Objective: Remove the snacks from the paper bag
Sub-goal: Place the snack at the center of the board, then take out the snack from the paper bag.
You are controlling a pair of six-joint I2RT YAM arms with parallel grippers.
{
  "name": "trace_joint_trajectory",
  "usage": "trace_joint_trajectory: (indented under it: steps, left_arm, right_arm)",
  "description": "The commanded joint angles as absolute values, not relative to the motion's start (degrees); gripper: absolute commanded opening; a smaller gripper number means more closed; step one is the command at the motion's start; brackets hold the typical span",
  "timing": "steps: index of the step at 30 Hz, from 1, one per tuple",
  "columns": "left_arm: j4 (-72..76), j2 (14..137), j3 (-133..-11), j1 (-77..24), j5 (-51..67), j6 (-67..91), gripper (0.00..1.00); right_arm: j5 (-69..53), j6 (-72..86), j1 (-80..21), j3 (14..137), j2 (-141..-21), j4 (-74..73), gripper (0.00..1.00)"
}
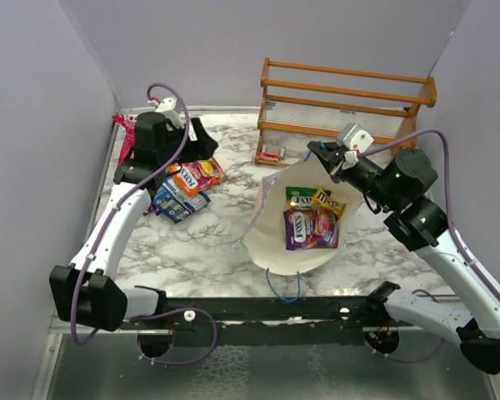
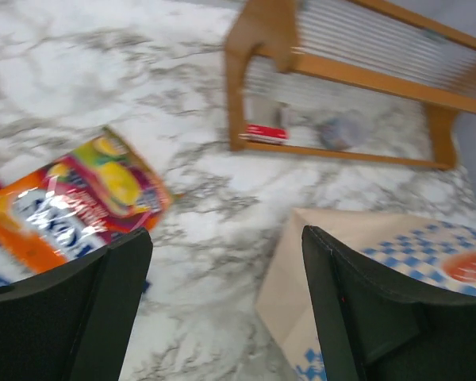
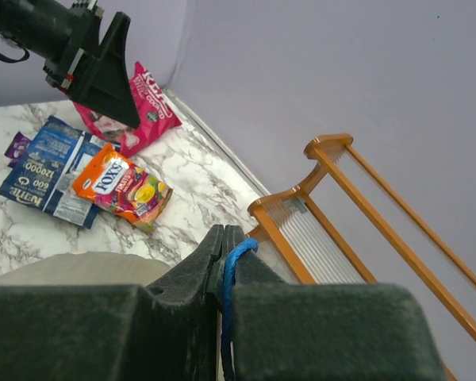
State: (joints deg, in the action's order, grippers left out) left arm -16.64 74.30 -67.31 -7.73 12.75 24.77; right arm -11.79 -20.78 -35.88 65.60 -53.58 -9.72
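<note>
The paper bag (image 1: 271,233) lies open on the marble table, cream inside up. In it I see a green packet (image 1: 302,197), a purple one (image 1: 300,227) and a yellow one (image 1: 325,223). My right gripper (image 1: 327,157) is at the bag's far rim, shut on its blue cord handle (image 3: 236,255). An orange packet (image 1: 198,174), a blue packet (image 1: 180,201) and the pink-red bag (image 1: 123,133) lie on the table at the left. My left gripper (image 1: 202,143) hangs open and empty just beyond the orange packet (image 2: 71,206), with the bag's checkered corner (image 2: 397,254) to its right.
A wooden rack (image 1: 346,104) stands at the back of the table, a small red-and-white item (image 1: 271,155) at its foot. Purple walls close in the left, back and right sides. The bag's second cord handle (image 1: 285,288) hangs over the table's near edge.
</note>
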Motion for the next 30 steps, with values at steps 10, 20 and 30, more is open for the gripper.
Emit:
trace_joint_trajectory:
  steps: [10,20,30]
  left_arm:
    - [-13.81,67.59,-73.62,-23.64,24.99,21.01,0.75]
    - [-5.48,61.85,-72.72,-26.8,48.37,17.67,0.71]
    - [-1.72,61.34,-71.34,-39.12,37.66,22.96,0.64]
  right_arm:
    - [-12.92,-22.23,-35.68,59.27,-47.21,4.83,0.02]
    - [1.17,-23.01,-35.68,61.21,-47.32,5.62,0.02]
    - [5.8,-22.07,-35.68,66.58,-52.42,2.57,0.02]
